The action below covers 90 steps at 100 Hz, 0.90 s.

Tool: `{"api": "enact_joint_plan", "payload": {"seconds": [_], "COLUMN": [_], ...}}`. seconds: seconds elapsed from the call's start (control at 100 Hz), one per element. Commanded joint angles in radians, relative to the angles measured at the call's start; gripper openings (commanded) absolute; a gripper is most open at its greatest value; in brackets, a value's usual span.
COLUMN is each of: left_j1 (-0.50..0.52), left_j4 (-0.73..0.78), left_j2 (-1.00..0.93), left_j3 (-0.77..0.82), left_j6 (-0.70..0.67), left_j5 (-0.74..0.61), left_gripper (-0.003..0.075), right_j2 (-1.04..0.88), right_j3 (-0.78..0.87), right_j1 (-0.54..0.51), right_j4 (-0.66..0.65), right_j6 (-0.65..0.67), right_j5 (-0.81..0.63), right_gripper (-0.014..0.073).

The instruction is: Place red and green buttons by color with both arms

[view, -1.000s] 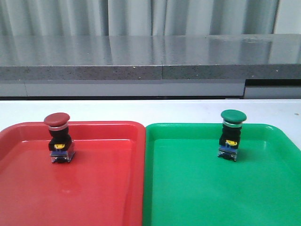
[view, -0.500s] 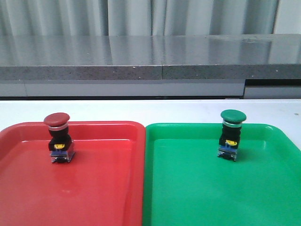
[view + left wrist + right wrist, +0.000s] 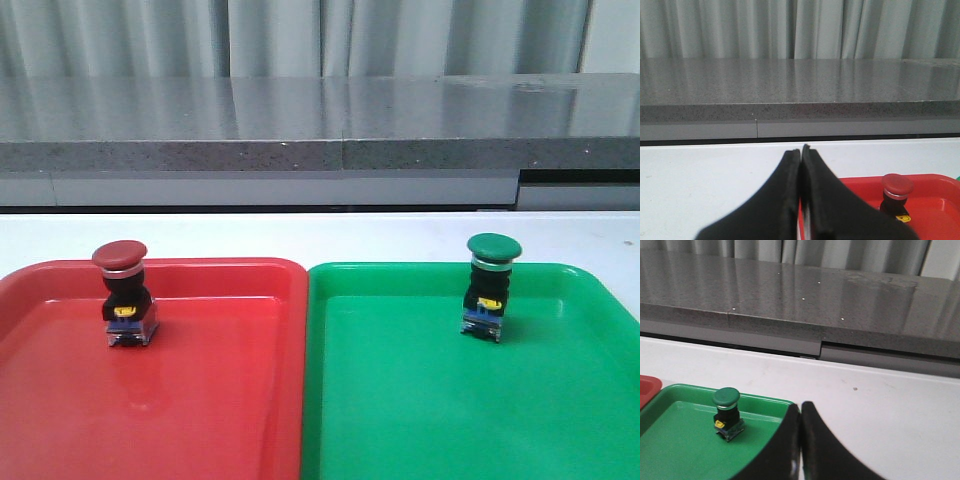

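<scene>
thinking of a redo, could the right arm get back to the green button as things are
Probably yes. The green button stands upright and alone in the green tray, nothing between it and the right gripper. The fingers are shut, so they would have to open first.

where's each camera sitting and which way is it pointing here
Front view: looks forward over the table at the red tray and green tray; no arm shows.
Left wrist view: behind the shut left gripper, facing the counter; shares the red button with the front view.
Right wrist view: behind the shut right gripper; shares the green button.
</scene>
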Motion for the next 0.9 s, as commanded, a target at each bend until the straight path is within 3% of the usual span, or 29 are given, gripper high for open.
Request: {"api": "enact_joint_plan", "payload": {"seconds": [0.0,0.32,0.48,0.89], "left_j1": [0.002,0.002,0.002,0.002], "left_j4": [-0.003,-0.003,-0.003,-0.003], "left_j2": [-0.029,-0.029,-0.029,-0.029], "left_j3": [0.043,0.043,0.043,0.043], "left_j6": [0.0,0.0,0.0,0.0], "left_j5": [-0.076,-0.076,-0.076,-0.076], "left_gripper": [-0.0019,-0.0019,-0.0019,-0.0019], "right_j2": [-0.022,-0.023,-0.023,-0.023], "right_j3": [0.019,0.15,0.242,0.243], "right_j1": [-0.039,-0.064,-0.064,-0.064], "right_j4": [0.02,0.03,0.03,0.024], "right_j6": [-0.017,0.0,0.075,0.089], "right_j5": [-0.128,-0.314,-0.425,-0.416], "right_gripper": [-0.0068,-0.0068,-0.0068,-0.0068]}}
